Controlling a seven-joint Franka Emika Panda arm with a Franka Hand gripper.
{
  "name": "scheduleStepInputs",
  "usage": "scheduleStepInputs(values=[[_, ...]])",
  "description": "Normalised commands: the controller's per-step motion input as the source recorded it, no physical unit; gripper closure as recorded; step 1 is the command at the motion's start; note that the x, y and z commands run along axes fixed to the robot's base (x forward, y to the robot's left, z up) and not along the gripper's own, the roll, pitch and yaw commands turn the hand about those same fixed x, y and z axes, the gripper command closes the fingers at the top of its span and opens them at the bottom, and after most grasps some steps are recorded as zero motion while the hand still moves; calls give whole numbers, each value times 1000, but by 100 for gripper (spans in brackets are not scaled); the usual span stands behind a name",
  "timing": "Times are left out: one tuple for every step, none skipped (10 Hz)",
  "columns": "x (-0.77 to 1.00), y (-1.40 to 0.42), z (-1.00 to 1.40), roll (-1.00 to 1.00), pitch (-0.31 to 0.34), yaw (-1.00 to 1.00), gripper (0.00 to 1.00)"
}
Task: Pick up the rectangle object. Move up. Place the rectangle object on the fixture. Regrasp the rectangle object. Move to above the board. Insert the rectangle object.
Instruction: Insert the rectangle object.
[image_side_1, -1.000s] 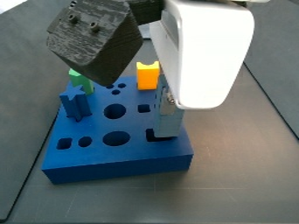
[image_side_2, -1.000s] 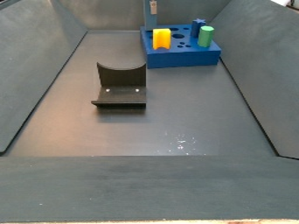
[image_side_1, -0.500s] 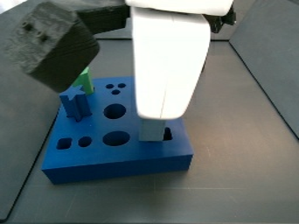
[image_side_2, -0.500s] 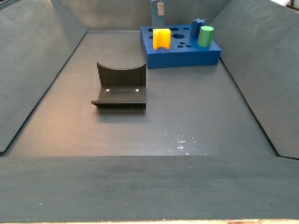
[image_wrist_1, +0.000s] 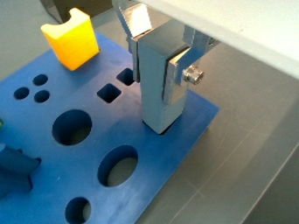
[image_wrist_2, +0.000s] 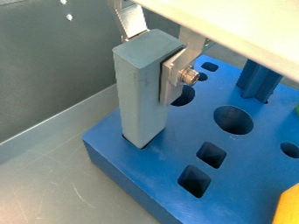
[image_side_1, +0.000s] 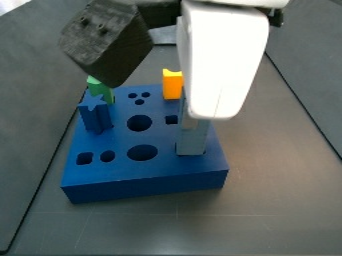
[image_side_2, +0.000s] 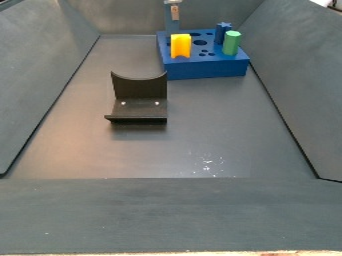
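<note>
While upright on board (image_wrist_1: 163, 175): claw-gripped (image_wrist_1: 159, 54) bar (image_wrist_1: 158, 92).

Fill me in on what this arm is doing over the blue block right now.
The Franka's gripper is shut on the rectangle object, holding it upright at one edge of the board. The bar's lower end sits at the board's top; whether it has entered a hole cannot be told. A yellow block stands in the board. The fixture sits empty, apart on the floor.

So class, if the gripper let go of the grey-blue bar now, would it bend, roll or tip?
The rectangle object looks rigid, straight between the gripper fingers. Its flat faces make rolling unlikely. Standing tall with its lower end at the board, it might tip unless seated.
</note>
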Motion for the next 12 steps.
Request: scheduleStepInputs(values=[[-514,-366,-409,380,-763,300,100],[-297,-189,-74,166,-551,209,100],[0,-11,0,29,0,0,100],[0,-6,0,23,0,0,100],[20,-126,-346,329,0,0,100],[106,-206,-751,591,0,29,100],[63,-149,-754,520,-177,0,100],[46,-77,0,260,0,0,100],[0,0,0,46,0,0,100],[3,0,0,9,37,0,100],[23,-46,-206,149,0,0,100],[0,-131,-997,280,-154,0,100]])
